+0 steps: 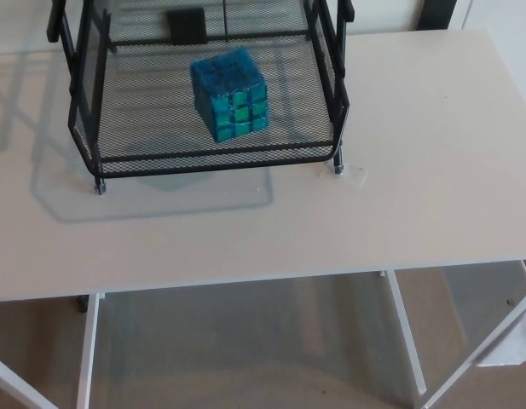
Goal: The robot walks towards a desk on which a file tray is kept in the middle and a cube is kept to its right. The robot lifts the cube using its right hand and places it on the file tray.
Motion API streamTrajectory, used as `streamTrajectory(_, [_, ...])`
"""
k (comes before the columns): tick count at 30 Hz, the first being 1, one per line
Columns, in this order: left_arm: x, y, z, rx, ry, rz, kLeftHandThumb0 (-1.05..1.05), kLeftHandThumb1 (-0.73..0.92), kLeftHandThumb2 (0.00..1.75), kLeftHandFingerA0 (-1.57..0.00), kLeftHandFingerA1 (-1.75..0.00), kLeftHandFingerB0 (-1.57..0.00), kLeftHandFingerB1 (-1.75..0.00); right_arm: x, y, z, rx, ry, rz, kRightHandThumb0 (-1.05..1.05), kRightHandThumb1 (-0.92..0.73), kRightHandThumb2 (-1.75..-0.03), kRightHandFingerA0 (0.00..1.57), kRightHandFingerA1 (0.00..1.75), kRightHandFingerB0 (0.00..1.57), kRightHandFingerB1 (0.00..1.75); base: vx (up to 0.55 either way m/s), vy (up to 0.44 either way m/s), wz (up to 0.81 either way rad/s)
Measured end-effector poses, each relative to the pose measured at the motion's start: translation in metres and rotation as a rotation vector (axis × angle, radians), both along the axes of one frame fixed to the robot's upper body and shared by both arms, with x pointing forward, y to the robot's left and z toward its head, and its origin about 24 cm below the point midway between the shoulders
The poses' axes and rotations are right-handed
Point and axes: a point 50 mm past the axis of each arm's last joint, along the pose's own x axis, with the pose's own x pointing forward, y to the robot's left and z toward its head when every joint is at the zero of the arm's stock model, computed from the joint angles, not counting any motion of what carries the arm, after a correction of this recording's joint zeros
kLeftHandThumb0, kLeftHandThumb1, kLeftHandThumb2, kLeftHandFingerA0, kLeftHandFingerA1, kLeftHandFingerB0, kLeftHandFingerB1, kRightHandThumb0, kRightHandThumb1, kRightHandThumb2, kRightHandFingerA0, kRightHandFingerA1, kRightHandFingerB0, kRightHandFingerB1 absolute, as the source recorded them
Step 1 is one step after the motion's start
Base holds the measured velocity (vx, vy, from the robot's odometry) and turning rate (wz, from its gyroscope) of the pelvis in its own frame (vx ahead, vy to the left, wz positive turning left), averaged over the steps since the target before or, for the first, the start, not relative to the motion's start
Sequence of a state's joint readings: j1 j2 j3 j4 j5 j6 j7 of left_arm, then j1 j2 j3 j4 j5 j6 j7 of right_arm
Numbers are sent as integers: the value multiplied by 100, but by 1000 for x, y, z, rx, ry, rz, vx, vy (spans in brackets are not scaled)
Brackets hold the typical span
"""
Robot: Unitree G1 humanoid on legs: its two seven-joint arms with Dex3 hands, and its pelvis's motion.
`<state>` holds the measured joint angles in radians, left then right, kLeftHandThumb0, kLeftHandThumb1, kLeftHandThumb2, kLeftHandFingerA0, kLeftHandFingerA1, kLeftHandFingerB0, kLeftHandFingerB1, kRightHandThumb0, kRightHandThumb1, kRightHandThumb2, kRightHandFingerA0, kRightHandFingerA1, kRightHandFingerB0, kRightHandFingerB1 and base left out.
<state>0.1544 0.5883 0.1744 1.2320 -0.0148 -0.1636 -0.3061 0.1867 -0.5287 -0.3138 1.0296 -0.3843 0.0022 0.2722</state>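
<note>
Head view, only one I've got. Cube [230, 94] sits on the mesh floor of the file tray [203, 164], upper centre of frame, turned a bit off-square vs. the tray walls and apart from all of them. It looks flat on the mesh, so I'd call the placing done.

Neither robot hand is in frame, left or right. Can't tell how far open they are or whether either holds anything, though the cube is plainly not in one.

Risks from here, as I judge them:
- The tray stands on thin feet; the front-right foot [338, 168] is on a clear, shiny patch on the desk [416, 170]. If my right arm swings in from the frame's right, a knock on the post there could skid the whole tray.
- A jolt like that could slide the cube across the mesh towards the low front rim.
- My body bumping the desk's near edge, bottom of frame, would shake tray and cube together.
</note>
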Motion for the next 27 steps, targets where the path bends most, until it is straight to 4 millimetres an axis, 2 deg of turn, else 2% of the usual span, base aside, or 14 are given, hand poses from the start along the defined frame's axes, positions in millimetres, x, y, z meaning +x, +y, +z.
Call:
streamTrajectory(4, [-1,0,0,-4,6,1,-100,56,102,-45,-87,-26,-75,5,-2,5,-8,13,71,-90,-55,-95,3,29,3,30,0,0,0])
streamTrajectory(8, [-3,0,0,-4,10,5,-96,75,72,-45,-99,-27,-86,6,-3,5,19,2,57,-88,-54,-93,3,27,3,33,0,0,0])
streamTrajectory(9, [-3,1,0,-4,7,6,-95,75,72,-47,-99,-29,-85,6,-3,5,26,-3,48,-38,-33,-93,4,56,0,51,0,0,0])
streamTrajectory(11, [-3,1,1,-3,-4,17,-96,72,77,-46,-99,-34,-88,6,-5,6,40,-40,6,-34,-51,-55,25,66,13,35,0,0,0])
streamTrajectory(14, [-1,2,1,-1,-55,64,-92,85,72,-66,-160,0,-106,8,-8,11,56,-121,-66,-51,-55,-56,36,64,32,41,0,0,0])
streamTrajectory(16, [7,1,2,8,-133,114,-85,87,64,-6,-87,-8,-71,17,-9,16,56,-209,-83,-66,-61,-58,10,68,18,51,0,0,0])
streamTrajectory(18, [25,0,6,15,-217,107,-87,90,65,-34,-96,-19,-72,35,-8,25,46,-298,-52,-75,-50,-87,22,62,19,55,0,0,0])
streamTrajectory(19, [34,-2,9,18,-255,94,-91,74,87,-43,-89,-23,-69,44,-6,30,40,-336,-32,-76,-57,-65,26,62,23,50,0,0,0])
streamTrajectory(20, [44,-3,12,22,-291,78,-84,92,67,-39,-95,-27,-73,52,-5,34,35,-371,-13,-62,-66,-60,27,58,27,41,0,0,0])
streamTrajectory(22, [66,-8,20,27,-379,36,-39,50,111,-21,-65,-13,-59,71,-1,45,25,-449,29,-64,-66,-61,35,53,35,38,0,0,0])
streamTrajectory(23, [73,-10,23,30,-407,22,-77,92,76,-23,-75,-22,-63,77,1,49,21,-475,44,-64,-53,-93,38,62,28,51,0,0,0])
streamTrajectory(24, [84,-12,28,35,-451,2,-58,92,118,0,-41,0,-21,88,4,55,14,-518,68,-38,-80,-64,16,63,18,41,0,0,0])
streamTrajectory(25, [91,-14,33,41,-483,-11,-73,92,77,-16,-80,-16,-60,95,6,61,8,-547,86,-59,-67,-60,42,58,39,45,0,0,0])
streamTrajectory(27, [106,-16,46,60,-562,-42,-38,53,113,-23,-69,-8,-58,111,10,75,-10,-621,126,-57,-65,-59,36,64,38,45,0,0,0])
